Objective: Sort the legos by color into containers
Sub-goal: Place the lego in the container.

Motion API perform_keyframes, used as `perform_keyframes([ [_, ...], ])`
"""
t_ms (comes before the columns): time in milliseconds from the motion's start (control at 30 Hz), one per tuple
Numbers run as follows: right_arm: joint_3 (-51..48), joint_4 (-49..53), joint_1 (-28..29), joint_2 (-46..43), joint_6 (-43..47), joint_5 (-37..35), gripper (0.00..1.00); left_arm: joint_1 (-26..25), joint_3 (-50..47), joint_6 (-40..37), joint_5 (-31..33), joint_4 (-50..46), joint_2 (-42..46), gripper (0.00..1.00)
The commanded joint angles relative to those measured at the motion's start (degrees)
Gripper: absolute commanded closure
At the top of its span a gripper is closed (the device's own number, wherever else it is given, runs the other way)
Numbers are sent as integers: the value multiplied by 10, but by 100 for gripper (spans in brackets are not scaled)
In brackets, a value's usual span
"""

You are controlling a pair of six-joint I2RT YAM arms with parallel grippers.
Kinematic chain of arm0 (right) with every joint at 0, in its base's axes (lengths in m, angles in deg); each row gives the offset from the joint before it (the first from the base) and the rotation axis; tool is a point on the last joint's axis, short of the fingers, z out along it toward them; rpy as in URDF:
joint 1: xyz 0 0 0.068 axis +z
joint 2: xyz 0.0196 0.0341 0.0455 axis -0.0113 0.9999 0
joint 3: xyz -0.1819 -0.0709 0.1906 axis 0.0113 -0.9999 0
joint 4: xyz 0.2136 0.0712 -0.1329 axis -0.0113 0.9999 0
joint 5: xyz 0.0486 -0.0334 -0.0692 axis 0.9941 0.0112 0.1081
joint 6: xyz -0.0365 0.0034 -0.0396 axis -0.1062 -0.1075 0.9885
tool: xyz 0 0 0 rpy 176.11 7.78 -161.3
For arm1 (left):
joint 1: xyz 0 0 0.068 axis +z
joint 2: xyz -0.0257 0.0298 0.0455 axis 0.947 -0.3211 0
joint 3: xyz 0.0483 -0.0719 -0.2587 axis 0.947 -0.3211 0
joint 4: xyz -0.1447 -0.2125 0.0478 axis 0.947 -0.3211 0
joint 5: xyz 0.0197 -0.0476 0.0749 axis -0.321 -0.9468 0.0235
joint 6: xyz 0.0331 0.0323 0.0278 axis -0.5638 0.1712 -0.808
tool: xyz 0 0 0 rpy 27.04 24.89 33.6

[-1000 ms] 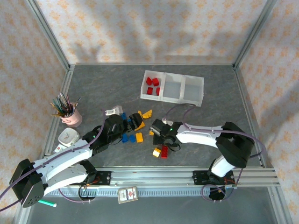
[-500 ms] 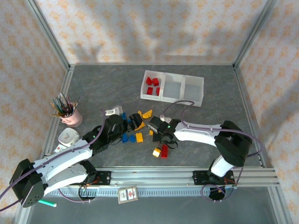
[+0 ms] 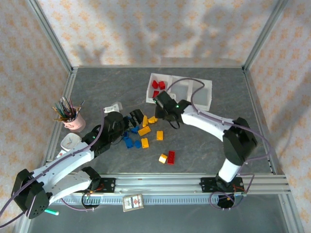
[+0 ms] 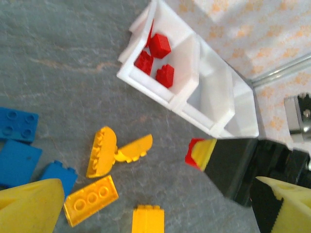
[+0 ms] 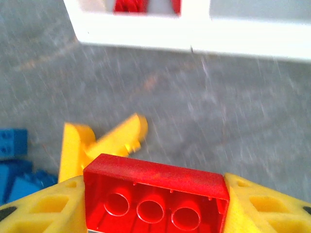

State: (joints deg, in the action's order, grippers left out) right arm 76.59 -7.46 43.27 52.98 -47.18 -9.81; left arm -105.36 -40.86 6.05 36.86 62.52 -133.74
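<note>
The right claw [image 5: 154, 209] pinches a red brick [image 5: 155, 187] across its ends, hollow underside facing the wrist camera and a yellow finger pressed to each side. A second ago this claw hung low over the loose bricks mid-table. It has since swung away and now hangs just short of the tray [image 5: 146, 36], straight ahead of it. The pick looks done and the carry nearly so. The brick need only clear the near wall and drop into the compartment ahead and slightly left, where the other red bricks [image 4: 158, 46] lie.

Below and just ahead of the claw, two curved yellow pieces [image 5: 104, 138] lie on the table [image 5: 233, 111], with blue bricks [image 5: 12, 145] off to its left. Behind it, a spare red brick [image 3: 171, 157] has not moved. The left claw [image 4: 158, 206] is spread with nothing between its fingers, over yellow and blue bricks, and has shifted only a little.

The right wrist view is smeared by motion and cuts the tray off at the top, so the compartments barely show. From above, the right arm crosses part of the tray. The middle compartment looks empty, and the farthest one's floor is hidden behind its wall.
</note>
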Motion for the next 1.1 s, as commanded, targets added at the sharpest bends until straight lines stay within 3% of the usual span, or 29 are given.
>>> perform_keyframes([
  [0, 71, -24, -23, 55, 70, -22, 42, 22, 26, -35, -17, 0, -9, 1],
  [433, 403, 0, -89, 311, 155, -39, 39, 75, 51, -59, -62, 36, -59, 1],
  [600, 460, 1, -99, 353, 168, -31, 28, 85, 54, -64, -64, 37, -65, 1],
  [800, 475, 6, -99, 336, 176, -31, 14, 88, 63, -66, -68, 29, -65, 1],
  [933, 455, 19, -99, 297, 181, -25, 12, 88, 66, -65, -67, 17, -57, 1],
  [1067, 367, 9, -94, 217, 166, -16, 10, 88, 69, -62, -66, -2, -42, 1],
])
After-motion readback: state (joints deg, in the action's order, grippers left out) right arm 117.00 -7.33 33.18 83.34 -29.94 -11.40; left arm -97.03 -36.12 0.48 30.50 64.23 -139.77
